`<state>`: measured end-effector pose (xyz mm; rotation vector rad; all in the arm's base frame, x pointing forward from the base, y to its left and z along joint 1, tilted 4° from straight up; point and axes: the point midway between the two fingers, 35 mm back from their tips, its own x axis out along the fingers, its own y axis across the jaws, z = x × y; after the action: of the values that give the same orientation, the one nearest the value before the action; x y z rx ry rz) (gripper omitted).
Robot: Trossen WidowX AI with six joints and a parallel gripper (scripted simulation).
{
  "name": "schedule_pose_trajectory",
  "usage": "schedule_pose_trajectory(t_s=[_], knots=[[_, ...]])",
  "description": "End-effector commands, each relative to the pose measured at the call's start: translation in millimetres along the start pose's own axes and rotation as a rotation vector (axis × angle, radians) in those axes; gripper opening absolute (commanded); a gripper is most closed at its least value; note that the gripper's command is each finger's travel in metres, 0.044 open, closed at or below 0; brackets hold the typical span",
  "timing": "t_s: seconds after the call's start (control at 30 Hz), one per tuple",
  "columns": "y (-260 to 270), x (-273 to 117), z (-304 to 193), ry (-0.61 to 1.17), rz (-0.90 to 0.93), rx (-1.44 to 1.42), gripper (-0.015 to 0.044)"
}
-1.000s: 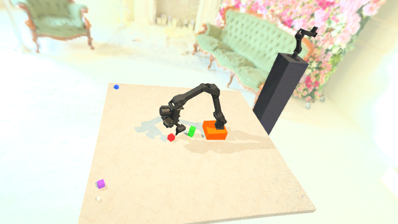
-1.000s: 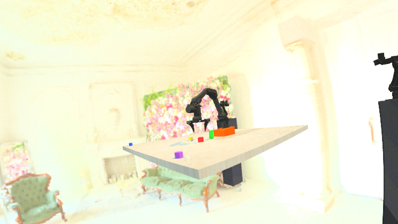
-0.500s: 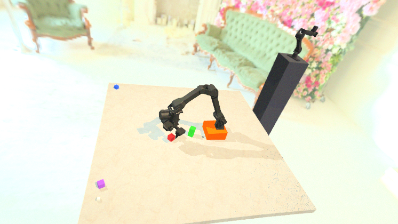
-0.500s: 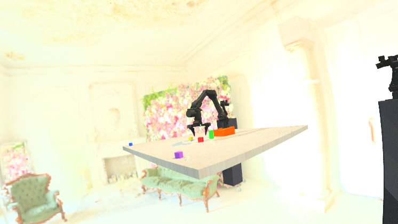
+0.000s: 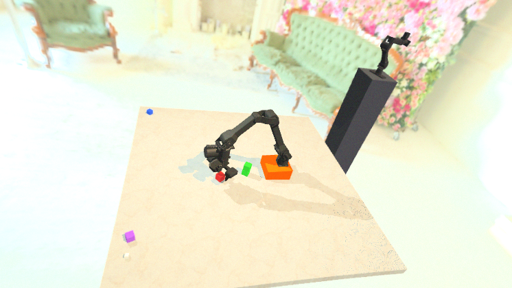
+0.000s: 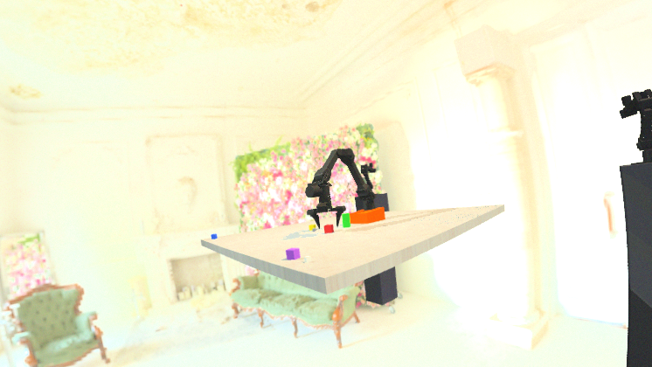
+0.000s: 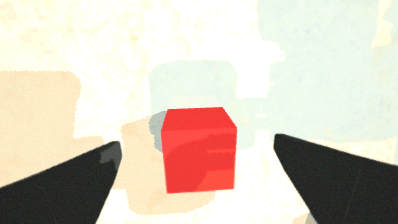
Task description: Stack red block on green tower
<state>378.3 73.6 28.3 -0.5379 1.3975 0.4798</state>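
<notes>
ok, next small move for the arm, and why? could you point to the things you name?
Probably ease the open gripper point(image 5: 224, 177) point(image 6: 327, 226) point(image 7: 199, 144) a bit farther down and forward over the red block point(image 5: 219, 176) point(image 6: 328, 228) point(image 7: 199, 160), before closing: in the wrist view the block sits between the fingertips sideways, with visible space on both sides, and nothing is gripped.

From high above, we look obliquely down on the pale, flat tabletop point(image 5: 250, 221) point(image 6: 346, 245); farther off and lower, our exterior view faces across it, sharing the whole black jointed arm point(image 5: 247, 125) point(image 6: 335, 163). Our close wrist view faces down at the red cube point(image 5: 219, 176) point(image 6: 329, 228) point(image 7: 199, 152), visible in all three.
</notes>
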Motion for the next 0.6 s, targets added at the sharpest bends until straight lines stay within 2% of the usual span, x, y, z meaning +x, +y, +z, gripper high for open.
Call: schedule_pose_trajectory(t_s=[0.0, 0.57], knots=[[0.6, 9.3, -2.6, 0.011, 0.002, -0.006, 0.0440], [0.8, 15.0, -3.0, 0.011, 0.002, -0.006, 0.0440]])
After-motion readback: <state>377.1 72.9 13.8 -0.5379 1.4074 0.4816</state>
